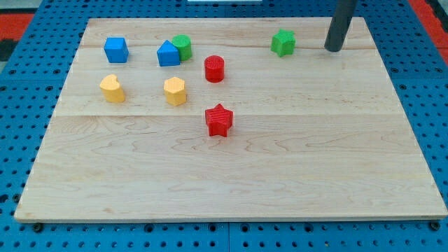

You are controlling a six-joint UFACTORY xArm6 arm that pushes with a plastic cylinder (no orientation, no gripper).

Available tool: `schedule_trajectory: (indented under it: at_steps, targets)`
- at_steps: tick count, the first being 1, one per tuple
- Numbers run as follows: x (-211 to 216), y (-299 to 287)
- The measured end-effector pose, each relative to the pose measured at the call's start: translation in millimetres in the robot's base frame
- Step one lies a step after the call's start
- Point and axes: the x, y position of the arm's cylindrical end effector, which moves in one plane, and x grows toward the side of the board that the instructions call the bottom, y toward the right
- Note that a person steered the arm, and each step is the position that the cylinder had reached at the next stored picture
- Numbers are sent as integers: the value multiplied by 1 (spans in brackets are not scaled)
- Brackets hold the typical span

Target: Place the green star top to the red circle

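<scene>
camera view: no claw on this rig, so nothing was open, closed or held. the arm ended in a dark rod, and my tip (334,49) sat on the surface (231,175) near the view's top right corner.

green star (283,43) was just to the view's left of my tip, near but apart, with a visible gap. it sat close to the surface's top edge.

red circle (214,68) was well to the view's left of the green star and a bit lower, towards the view's bottom. the two were well apart. so the star was up and to the right of the circle, not directly above it.

other blocks:
- green cylinder (183,45) at top, left of centre, touching or overlapping the blue block (168,54) in front of it. that blue shape was triangular.
- blue cube (116,50) further to the view's left, apart from the pair.
- yellow heart (112,88) below the blue cube.
- yellow hexagon (175,91) to the heart's right, below the blue and green pair.
- red star (219,120) below the red circle, near the surface's middle, apart from everything.

my tip touched no block.
</scene>
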Motion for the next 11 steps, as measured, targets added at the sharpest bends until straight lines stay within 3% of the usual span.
schedule_trajectory:
  at_steps: [1, 2, 3, 4, 5, 6, 7, 8, 9, 11]
  targets:
    - [-37, -80]
    - [-15, -145]
    - [-46, -73]
    - [-12, -12]
    - [-4, -75]
    - [-4, -185]
    - [-5, -236]
    - [-5, -163]
    - [0, -166]
    - [0, -315]
